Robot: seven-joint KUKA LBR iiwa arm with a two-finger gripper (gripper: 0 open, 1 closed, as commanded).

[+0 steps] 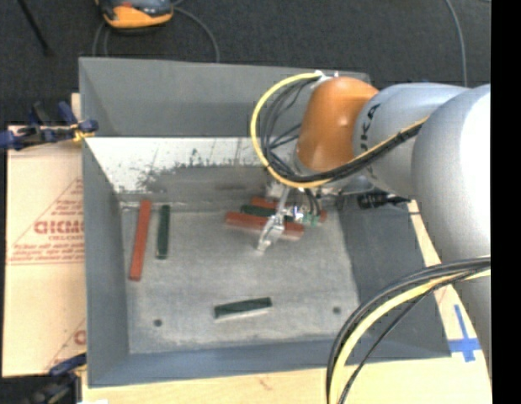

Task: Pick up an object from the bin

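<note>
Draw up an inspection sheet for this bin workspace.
Surface: grey bin floor, speckled, scuffed near the back wall.
Job's things: red sticks in a small heap under the gripper, centre-right.
Clutter: long red stick and dark green stick side by side at left; second green stick near the front.
Grippers: gripper low over the heap; a hold cannot be told.
Cables: yellow-and-black loop on the wrist; more cables front right.
Surroundings: orange-and-black device on dark floor behind the bin.
</note>
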